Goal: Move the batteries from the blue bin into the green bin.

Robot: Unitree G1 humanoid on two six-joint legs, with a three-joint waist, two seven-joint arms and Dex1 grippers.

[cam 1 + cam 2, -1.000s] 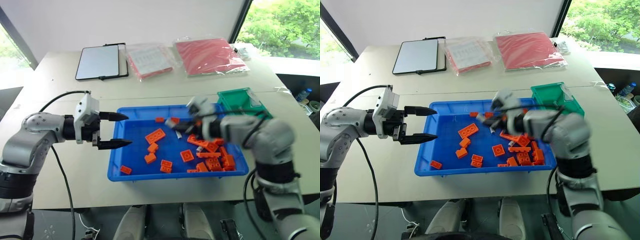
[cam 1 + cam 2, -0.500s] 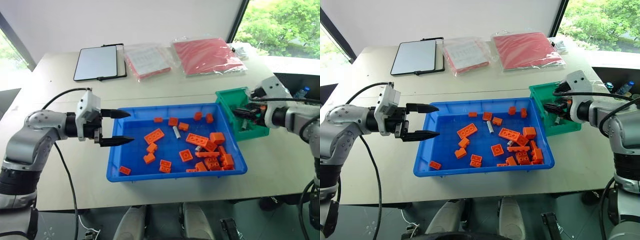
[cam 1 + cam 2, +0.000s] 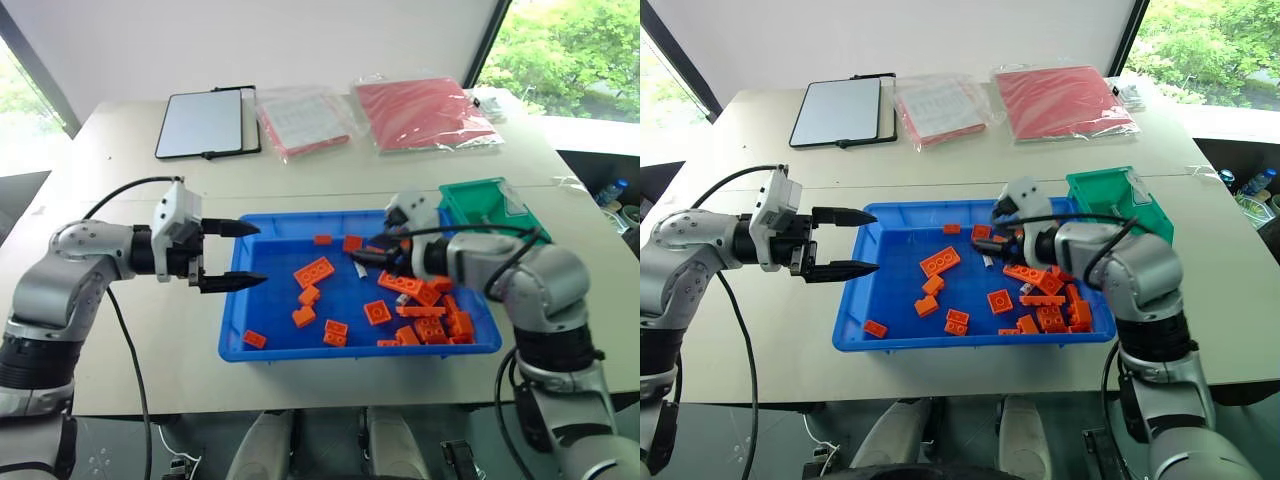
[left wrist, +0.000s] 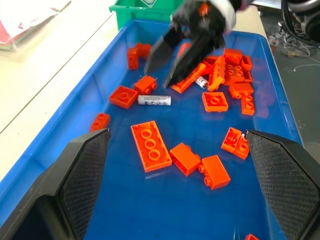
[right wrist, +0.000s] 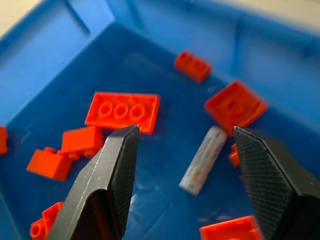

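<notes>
The blue bin (image 3: 232, 318) sits mid-table and holds many orange bricks (image 3: 313, 271). A silver-grey battery (image 5: 203, 160) lies on the bin's floor among them, and it shows again as the battery (image 4: 154, 100) in the left wrist view. Another battery (image 4: 201, 82) lies between bricks further right. My right gripper (image 3: 366, 258) hovers open just above the first battery, one finger to each side, touching nothing. The green bin (image 3: 492, 203) stands at the blue bin's far right corner. My left gripper (image 3: 236, 256) is open and empty over the blue bin's left rim, pointing right.
A grey tablet (image 3: 200, 124) lies at the back left of the table. Beside it are a clear bag of papers (image 3: 302, 118) and a red bag (image 3: 426, 110). Bricks pile thickest in the blue bin's right end (image 3: 432, 322).
My right gripper went from the blue bin to the green bin, opened there, and has swung back low over the blue bin's middle. The left arm has stayed still.
</notes>
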